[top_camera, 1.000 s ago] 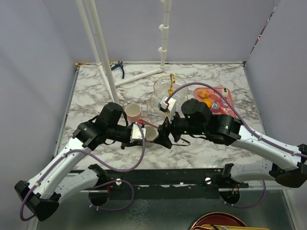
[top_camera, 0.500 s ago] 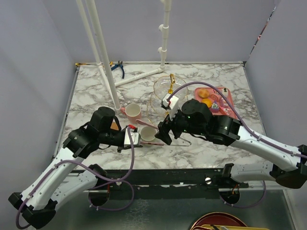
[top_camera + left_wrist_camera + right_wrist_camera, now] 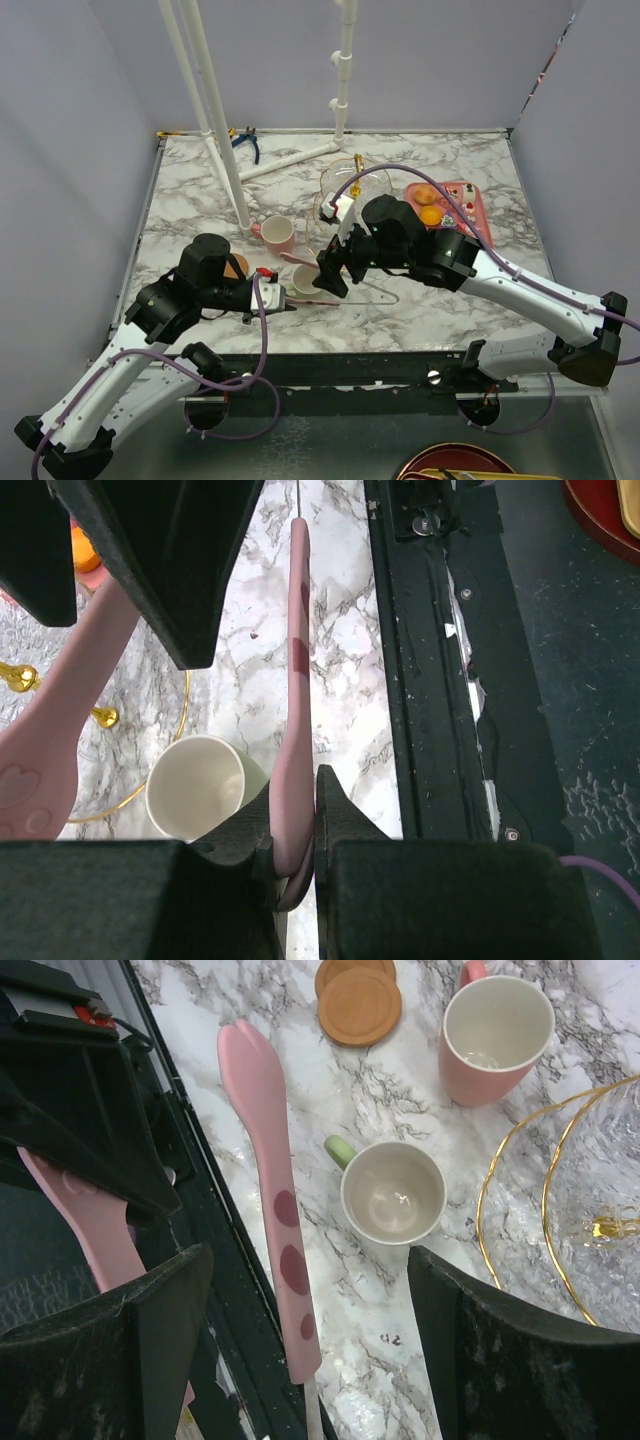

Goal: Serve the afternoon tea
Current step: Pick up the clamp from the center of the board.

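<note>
My left gripper [image 3: 283, 301] [image 3: 295, 792] is shut on one arm of pink tongs [image 3: 297, 650], held edge-on over the table's near edge. The tongs' dotted arm [image 3: 278, 1220] runs between the wide-apart fingers of my open right gripper [image 3: 332, 276] [image 3: 320, 1360], which hovers above it. A pale-green mug [image 3: 305, 280] [image 3: 393, 1192] [image 3: 195, 785] stands just beyond the tongs. A pink mug [image 3: 277, 234] [image 3: 495, 1035] is further back, beside two stacked brown coasters [image 3: 236, 267] [image 3: 358, 1002]. The glass stand [image 3: 350, 185] [image 3: 590, 1210] with gold rims stands behind my right arm.
A pink tray [image 3: 472, 212] at the right holds small orange cakes [image 3: 425, 193]. White pipe posts [image 3: 222, 130] rise at the back left, with blue pliers [image 3: 247, 142] near them. The black front rail [image 3: 440, 680] runs along the table's near edge.
My left gripper has stayed almost in place with the pink tongs. My right gripper has shifted left and further from the rail, and its jaws have widened slightly.
</note>
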Robot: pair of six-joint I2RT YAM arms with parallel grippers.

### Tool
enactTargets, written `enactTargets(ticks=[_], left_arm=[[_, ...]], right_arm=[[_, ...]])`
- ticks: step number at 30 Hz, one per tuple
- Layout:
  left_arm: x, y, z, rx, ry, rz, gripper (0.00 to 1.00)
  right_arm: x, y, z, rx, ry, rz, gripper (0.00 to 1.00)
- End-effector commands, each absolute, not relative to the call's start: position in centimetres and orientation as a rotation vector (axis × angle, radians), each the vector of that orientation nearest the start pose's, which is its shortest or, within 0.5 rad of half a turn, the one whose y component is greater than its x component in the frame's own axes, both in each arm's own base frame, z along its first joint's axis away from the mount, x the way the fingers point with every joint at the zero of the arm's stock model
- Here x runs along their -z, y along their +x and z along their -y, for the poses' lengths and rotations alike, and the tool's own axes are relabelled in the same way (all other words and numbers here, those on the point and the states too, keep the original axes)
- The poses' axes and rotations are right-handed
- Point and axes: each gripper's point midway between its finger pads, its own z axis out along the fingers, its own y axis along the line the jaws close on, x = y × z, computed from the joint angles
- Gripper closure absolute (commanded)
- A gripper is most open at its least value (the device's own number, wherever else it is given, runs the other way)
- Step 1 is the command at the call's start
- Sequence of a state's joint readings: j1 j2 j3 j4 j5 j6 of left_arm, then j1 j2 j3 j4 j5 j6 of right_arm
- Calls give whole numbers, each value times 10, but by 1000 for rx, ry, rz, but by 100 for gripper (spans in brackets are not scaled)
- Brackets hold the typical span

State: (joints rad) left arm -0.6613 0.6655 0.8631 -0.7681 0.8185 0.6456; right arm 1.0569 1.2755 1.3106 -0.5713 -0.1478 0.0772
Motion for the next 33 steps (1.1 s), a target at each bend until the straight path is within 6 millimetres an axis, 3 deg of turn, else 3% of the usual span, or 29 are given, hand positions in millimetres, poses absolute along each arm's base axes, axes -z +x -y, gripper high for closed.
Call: enactTargets(ticks=[1,8,10,15,20,26,31,33], left_arm=[[-247,88,215,903,1587,-1244,100],[-243,86,213,896,1582,-1242,100],[-242,85,212,896,1580,-1244,100],[-243,85,213,893,1581,-1238,100],[-242,86,214,902,1584,-1238,100],[-248,86,217,915,1586,-1224,100],[-264,85,216,888,1597,-1171,100],[-266,80,214,903,1614,-1160,100]], right_arm=[[-275,159,-343,-856,-1151,-1897,17],[-272,163,-341,-886,-1151,-1909,20],[-273,163,-340,-886,-1154,-1907,24],[-264,163,-336,-863,-1175,-1933,46],[-250,167,-336,-826,-1175,-1976,50],[-244,192,-335,-692,-1095,-2002,70],[-258,222,-328,-549,-963,-1963,98],[-264,230,-327,-517,-929,-1953,99]])
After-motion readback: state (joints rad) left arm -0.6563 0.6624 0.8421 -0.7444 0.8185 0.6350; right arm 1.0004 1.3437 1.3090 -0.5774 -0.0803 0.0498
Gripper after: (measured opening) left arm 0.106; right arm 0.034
